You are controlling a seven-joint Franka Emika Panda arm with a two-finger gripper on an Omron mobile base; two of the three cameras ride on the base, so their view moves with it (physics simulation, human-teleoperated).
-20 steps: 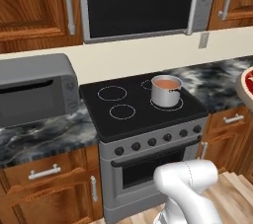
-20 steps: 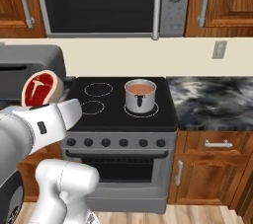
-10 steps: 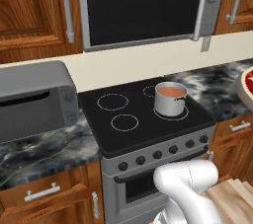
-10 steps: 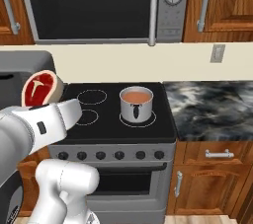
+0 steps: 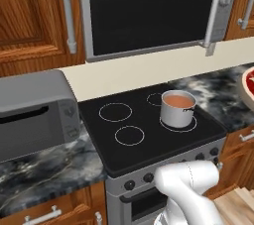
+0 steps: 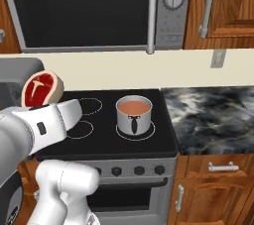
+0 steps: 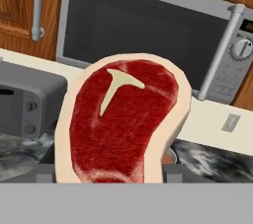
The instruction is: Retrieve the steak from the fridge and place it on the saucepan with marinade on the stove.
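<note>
Gripping the steak, the gripper carries it upright at its tip, the red face with its pale T-shaped bone turned toward the hand camera; the fingertips show on either side of the meat. From the right base view the steak stands above the end of the white forearm, over the stove's left side. Beyond it and to the right, the saucepan sits on a front burner, filled with orange-red marinade. A grey toaster oven rests left of the stove, and a microwave hangs above.
</note>
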